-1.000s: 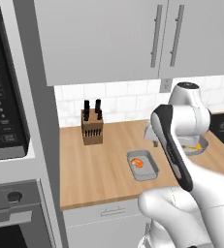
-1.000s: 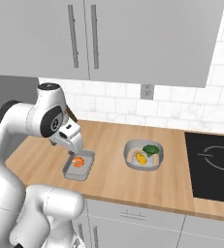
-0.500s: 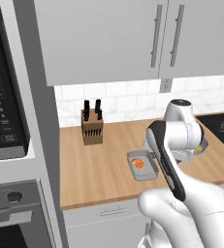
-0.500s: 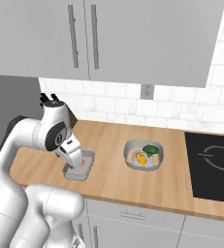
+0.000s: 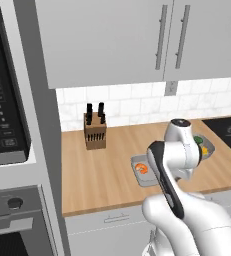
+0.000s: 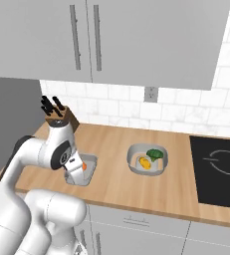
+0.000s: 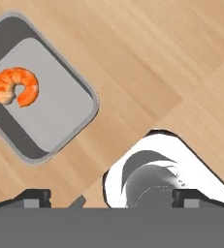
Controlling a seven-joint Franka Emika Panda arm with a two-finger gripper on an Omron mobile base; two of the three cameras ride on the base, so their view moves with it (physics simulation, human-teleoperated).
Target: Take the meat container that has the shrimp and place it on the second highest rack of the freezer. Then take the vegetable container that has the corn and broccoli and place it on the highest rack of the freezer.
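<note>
Two grey dishes sit on the wooden counter (image 5: 102, 170), well apart from each other. Nearer the knife block (image 5: 95, 131) lies the shallow rectangular meat tray (image 7: 38, 92), with one curled orange shrimp (image 7: 16, 86) resting toward one end of its flat floor. In the right base view the tray (image 6: 89, 167) is half covered by the arm's bent wrist, and only a sliver of the shrimp (image 6: 84, 166) shows past it. In the left base view the tray (image 5: 139, 169) peeks out from behind the arm, the shrimp (image 5: 142, 169) visible in it.

Further toward the black cooktop (image 6: 218, 169) stands the rounder, deeper vegetable dish (image 6: 146, 160), holding a yellow corn cob (image 6: 145, 163) with a dark green broccoli piece (image 6: 155, 154) just beside it — both lie inside the rim. From the left base camera this dish (image 5: 205, 146) is mostly hidden behind the arm.

The gripper (image 7: 111, 197) hangs low over the counter just beside the meat tray, its two dark fingers (image 7: 33, 196) spread wide apart with nothing between them but bare wood and part of the robot's own body — it touches neither tray nor shrimp. Above the counter run a white tiled wall (image 6: 186, 107) with an outlet (image 6: 150, 93) and grey cupboards (image 6: 111, 35) with bar handles. A black oven stack (image 5: 4, 125) stands at the left of the left base view.
</note>
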